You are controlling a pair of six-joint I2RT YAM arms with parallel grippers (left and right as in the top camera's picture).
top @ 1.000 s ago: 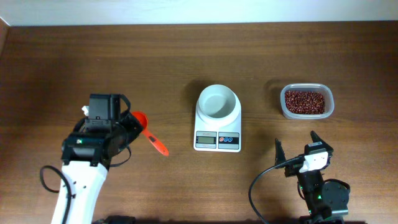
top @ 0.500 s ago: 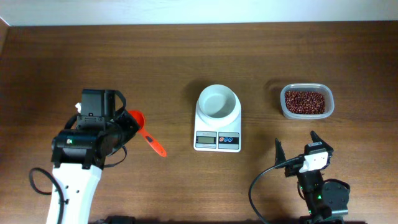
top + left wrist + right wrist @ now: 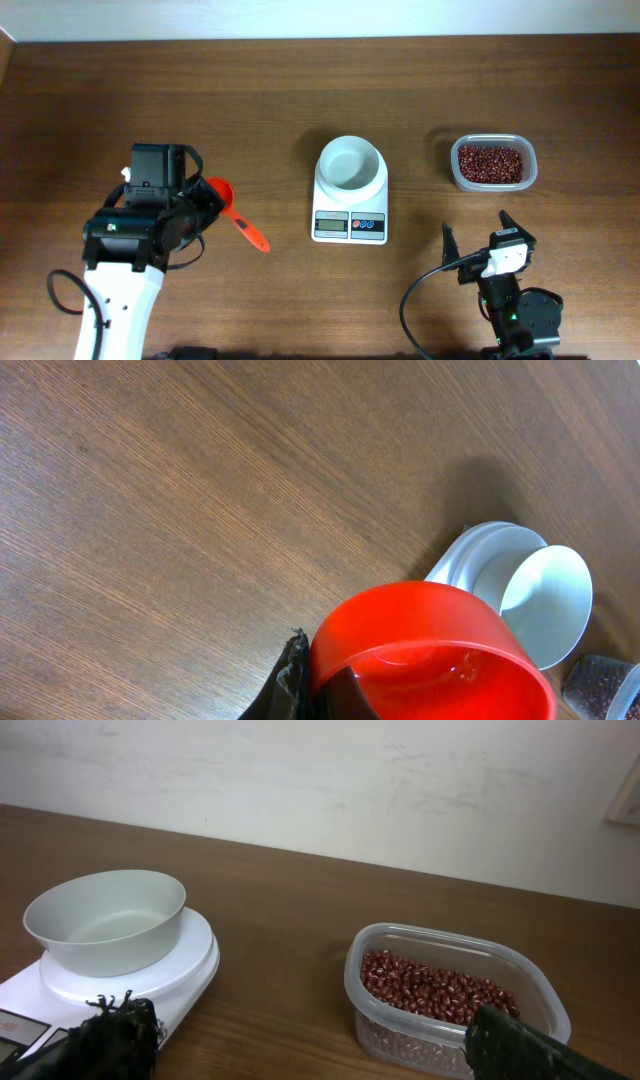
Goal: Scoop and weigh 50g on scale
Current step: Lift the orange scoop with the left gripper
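Counting first: one small white digital kitchen scale (image 3: 350, 195), one clear rectangular plastic tub (image 3: 530, 170), one orange-red plastic measuring scoop (image 3: 235, 212), and two end effectors over the brown wooden surface (image 3: 300, 90).

The left end effector (image 3: 207, 200) is clenched tight on the orange-red plastic measuring scoop. From overhead the round cup sits right at its tip and the handle slants away to its right, back toward the arm's base. In the left wrist view the red cup fills the lower frame, just beside one dark finger (image 3: 292, 682), with its glossy inside showing.

The right end effector (image 3: 477, 232) is released, jaws spread wide, with nothing between them and nothing touched. Its two dark fingertips (image 3: 115, 1038) sit at the bottom corners of its own camera view.

The scale lies well to the right of the left end effector, and ahead and to the left of the right one. A round white bowl (image 3: 105, 920) sits on the platform, its inside showing bare white. The grey display and the small red and blue buttons face the arms. The readout is too small to make out.

The small dark reddish-brown beans (image 3: 490, 163), a loose heap of many grains, are all in the clear tub. They sit straight ahead of the right end effector, a touch to its right and well apart from the left one.
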